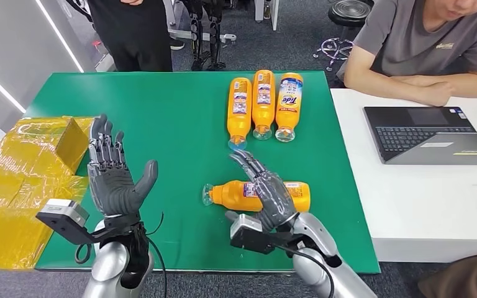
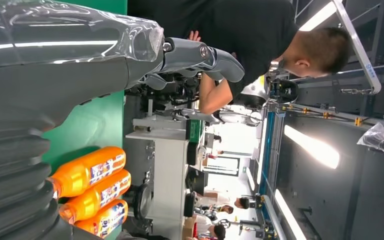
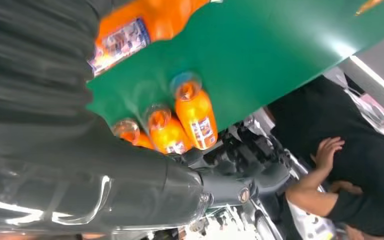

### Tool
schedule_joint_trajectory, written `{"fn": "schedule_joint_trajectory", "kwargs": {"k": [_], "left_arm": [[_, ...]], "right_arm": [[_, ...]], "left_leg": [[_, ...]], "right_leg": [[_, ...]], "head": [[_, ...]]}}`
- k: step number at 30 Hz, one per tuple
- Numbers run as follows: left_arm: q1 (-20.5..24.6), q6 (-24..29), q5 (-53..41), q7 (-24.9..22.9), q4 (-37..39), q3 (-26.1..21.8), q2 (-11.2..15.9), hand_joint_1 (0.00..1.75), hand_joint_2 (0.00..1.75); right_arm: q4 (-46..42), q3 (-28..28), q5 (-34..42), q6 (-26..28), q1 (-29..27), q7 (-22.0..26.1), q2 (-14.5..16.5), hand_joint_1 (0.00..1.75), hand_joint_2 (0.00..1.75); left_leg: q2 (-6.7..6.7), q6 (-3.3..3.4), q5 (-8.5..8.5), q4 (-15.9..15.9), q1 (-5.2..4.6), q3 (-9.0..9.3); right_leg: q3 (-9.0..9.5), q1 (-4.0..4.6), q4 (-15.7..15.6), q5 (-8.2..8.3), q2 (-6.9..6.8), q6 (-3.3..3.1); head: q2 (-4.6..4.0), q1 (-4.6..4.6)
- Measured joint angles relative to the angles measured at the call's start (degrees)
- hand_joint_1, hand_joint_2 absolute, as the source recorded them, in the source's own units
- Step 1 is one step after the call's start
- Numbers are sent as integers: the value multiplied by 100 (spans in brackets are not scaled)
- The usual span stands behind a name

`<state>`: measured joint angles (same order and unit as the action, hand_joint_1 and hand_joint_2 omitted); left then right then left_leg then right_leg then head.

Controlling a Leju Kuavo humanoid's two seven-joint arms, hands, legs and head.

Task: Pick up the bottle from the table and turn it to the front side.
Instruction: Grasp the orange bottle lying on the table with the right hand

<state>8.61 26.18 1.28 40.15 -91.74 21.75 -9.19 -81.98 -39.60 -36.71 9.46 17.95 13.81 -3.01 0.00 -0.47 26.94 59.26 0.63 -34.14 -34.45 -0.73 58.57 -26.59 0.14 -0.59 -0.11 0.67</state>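
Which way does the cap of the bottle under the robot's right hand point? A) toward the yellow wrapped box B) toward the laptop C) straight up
A: the bottle lies on its side under the right hand, cap toward the yellow wrapped box.

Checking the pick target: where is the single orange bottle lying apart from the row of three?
In the head view, the lone bottle lies on its side on the green table, near its front edge, right of centre, under the right hand, cap pointing left.
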Motion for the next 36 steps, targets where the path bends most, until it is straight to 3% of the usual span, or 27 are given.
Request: {"fn": "schedule_joint_trajectory", "kwargs": {"k": [4,9,20,36], "left_arm": [[93,-107,89,0,61,0,1,0,175],[222,-173,189,0,146,0,3,0,175],[338,-85,337,0,224,4,12,0,175],[351,120,501,0,239,98,85,0,175]], "right_arm": [[95,9,-651,-657,384,-172,-196,0,175],[272,2,-883,-1187,843,-241,-416,0,175],[1399,-475,-493,-2479,1876,-151,-681,0,175],[2485,-1516,141,-2942,2495,-163,-851,0,175]], "left_leg": [[0,0,0,1,0,0],[-1,0,0,2,0,-1],[-2,0,0,2,1,-1],[-4,0,0,3,0,-1]], "right_leg": [[0,0,0,1,1,0],[0,0,0,0,0,0],[0,0,2,1,1,0],[0,0,1,0,0,0]], "head": [[0,1],[0,1],[0,0],[0,1]]}}
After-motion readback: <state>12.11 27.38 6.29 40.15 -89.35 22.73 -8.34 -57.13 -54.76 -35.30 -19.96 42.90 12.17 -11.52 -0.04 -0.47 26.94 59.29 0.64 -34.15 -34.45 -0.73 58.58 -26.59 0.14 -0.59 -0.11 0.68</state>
